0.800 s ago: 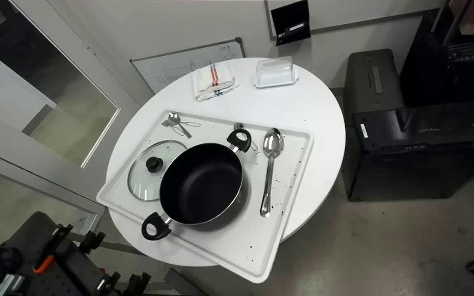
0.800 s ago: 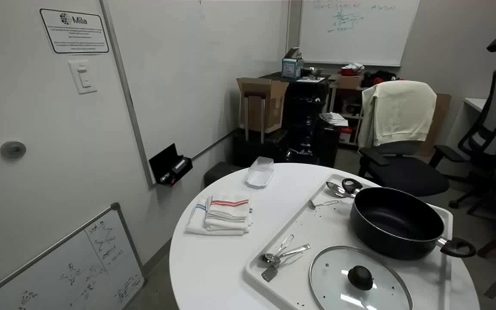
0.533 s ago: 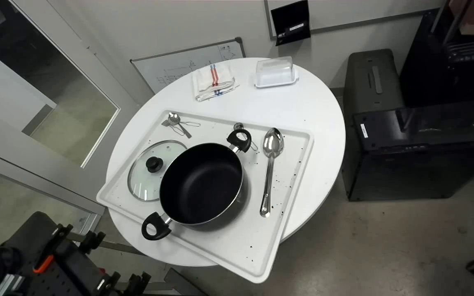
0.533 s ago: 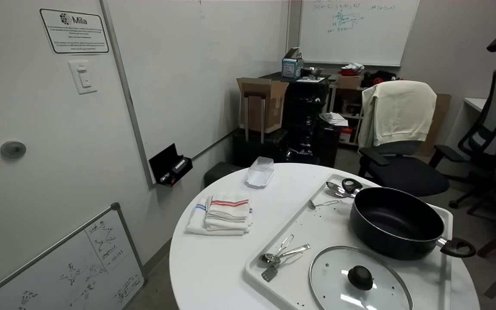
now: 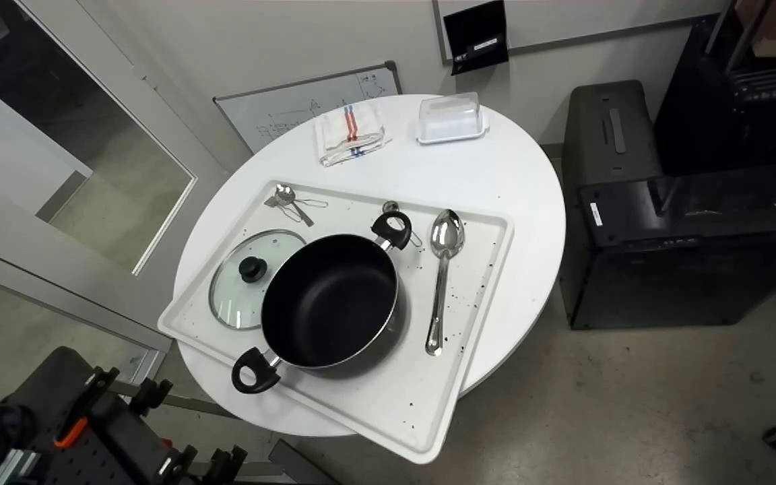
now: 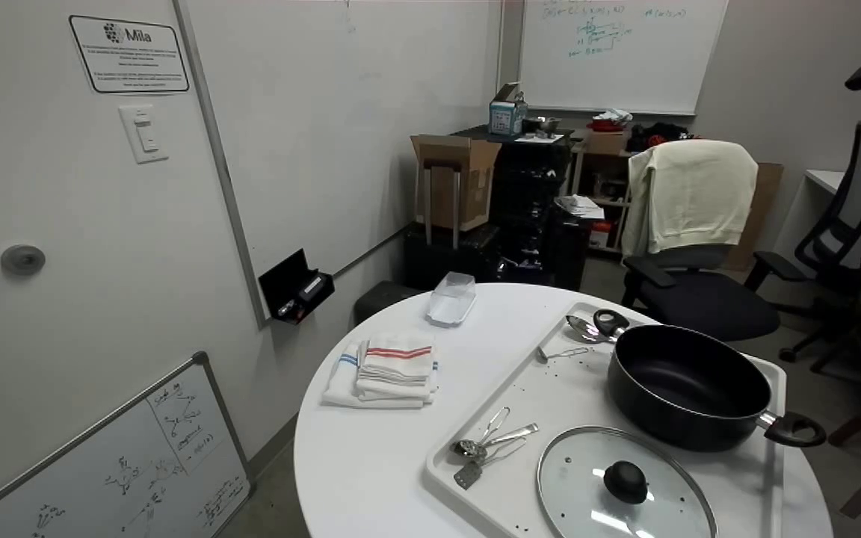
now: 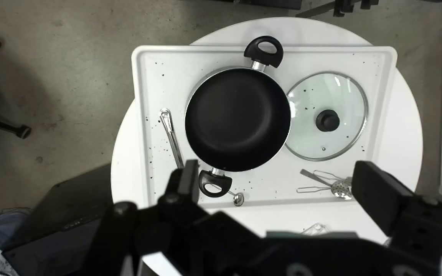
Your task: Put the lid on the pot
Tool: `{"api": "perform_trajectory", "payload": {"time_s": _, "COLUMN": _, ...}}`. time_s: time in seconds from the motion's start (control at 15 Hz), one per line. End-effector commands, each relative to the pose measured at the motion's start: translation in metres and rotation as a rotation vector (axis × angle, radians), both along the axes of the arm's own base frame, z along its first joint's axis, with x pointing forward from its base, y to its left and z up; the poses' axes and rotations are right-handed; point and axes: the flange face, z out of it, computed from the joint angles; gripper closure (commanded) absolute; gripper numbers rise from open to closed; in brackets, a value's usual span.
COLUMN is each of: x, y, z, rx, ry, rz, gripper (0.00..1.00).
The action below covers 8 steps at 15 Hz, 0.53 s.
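Showing low in the wrist view, the gripper (image 7: 277, 174) has its jaws wide apart; beyond, the black pot (image 7: 238, 120) stands upright on the tray (image 7: 167, 96); the glass lid (image 7: 325, 117) lies flat just beside the pot, a metal spoon (image 7: 174, 142) on the other side; a round table (image 7: 405, 126) bears the tray.

In an exterior view the bottom edge crops the lid (image 6: 625, 482); in the wrist view the pot (image 7: 236, 119) hides some of its rim, and the blurred gripper (image 7: 276, 178) blocks the bowl of the large spoon (image 7: 173, 141). I can't read most of the scrawl (image 6: 167, 472) on the low whiteboard (image 6: 135, 463), and the specks (image 7: 159, 121) on the tray (image 7: 171, 88) are too small to name.
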Motion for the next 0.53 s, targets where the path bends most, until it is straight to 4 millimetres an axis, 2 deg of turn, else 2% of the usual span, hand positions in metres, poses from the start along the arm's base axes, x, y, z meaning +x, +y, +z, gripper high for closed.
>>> {"api": "perform_trajectory", "payload": {"time_s": 0.0, "x": 0.007, "y": 0.008, "z": -0.01, "rx": -0.017, "ry": 0.013, "rz": 0.009, "gripper": 0.0}}
{"api": "perform_trajectory", "payload": {"time_s": 0.27, "x": 0.025, "y": 0.032, "z": -0.04, "rx": -0.044, "ry": 0.031, "rz": 0.041, "gripper": 0.0}}
{"api": "perform_trajectory", "payload": {"time_s": 0.47, "x": 0.041, "y": 0.063, "z": -0.074, "rx": -0.089, "ry": 0.015, "rz": 0.095, "gripper": 0.0}}
